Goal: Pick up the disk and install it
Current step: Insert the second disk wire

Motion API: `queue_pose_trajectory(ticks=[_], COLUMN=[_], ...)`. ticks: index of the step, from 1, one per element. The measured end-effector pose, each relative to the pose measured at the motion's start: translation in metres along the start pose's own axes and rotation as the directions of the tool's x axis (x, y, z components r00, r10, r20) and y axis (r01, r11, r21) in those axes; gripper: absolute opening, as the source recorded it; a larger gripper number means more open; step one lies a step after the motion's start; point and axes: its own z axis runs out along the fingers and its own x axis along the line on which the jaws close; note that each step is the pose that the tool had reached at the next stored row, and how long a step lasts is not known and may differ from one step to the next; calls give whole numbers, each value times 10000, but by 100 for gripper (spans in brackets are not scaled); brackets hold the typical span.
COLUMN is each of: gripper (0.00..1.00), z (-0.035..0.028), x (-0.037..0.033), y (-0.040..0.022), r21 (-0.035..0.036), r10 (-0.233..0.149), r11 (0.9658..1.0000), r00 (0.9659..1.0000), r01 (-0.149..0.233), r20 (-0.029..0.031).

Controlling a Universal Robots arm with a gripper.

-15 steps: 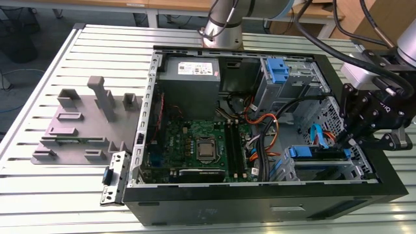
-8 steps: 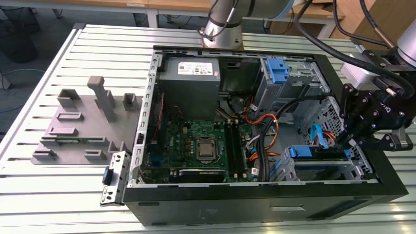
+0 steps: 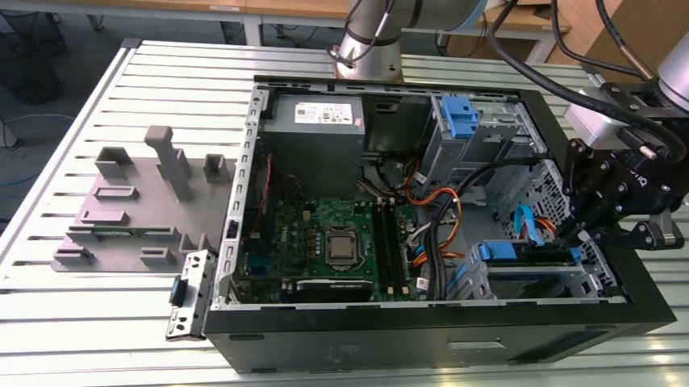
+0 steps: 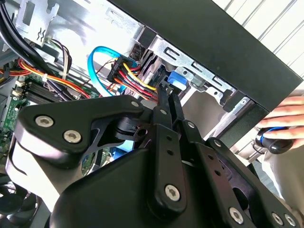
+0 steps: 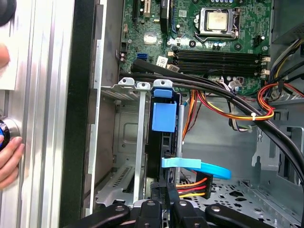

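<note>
The gripper [image 4: 164, 95] hung over the open computer case [image 3: 431, 343], its fingers pressed together against the disk [image 5: 164, 116], which sat upright in the drive cage [image 5: 128, 85]; no writing was readable on its blue carrier

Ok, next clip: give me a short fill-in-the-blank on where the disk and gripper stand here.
1. The silver disk in its blue plastic carrier sits in a metal ____ of the open black computer case.
2. The black gripper is at the disk's ____ end.
3. A curved flat ____ cable runs beside that end.

Missing: bay; connector; blue
</note>
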Motion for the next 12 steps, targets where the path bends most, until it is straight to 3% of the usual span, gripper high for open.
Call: queue_pose_trajectory(ticks=[12], gripper=[16], z=[33], x=[-18], y=[35], r21=[10], r10=[-2], r11=[10000], r00=[10000], r01=[2], r20=[69])
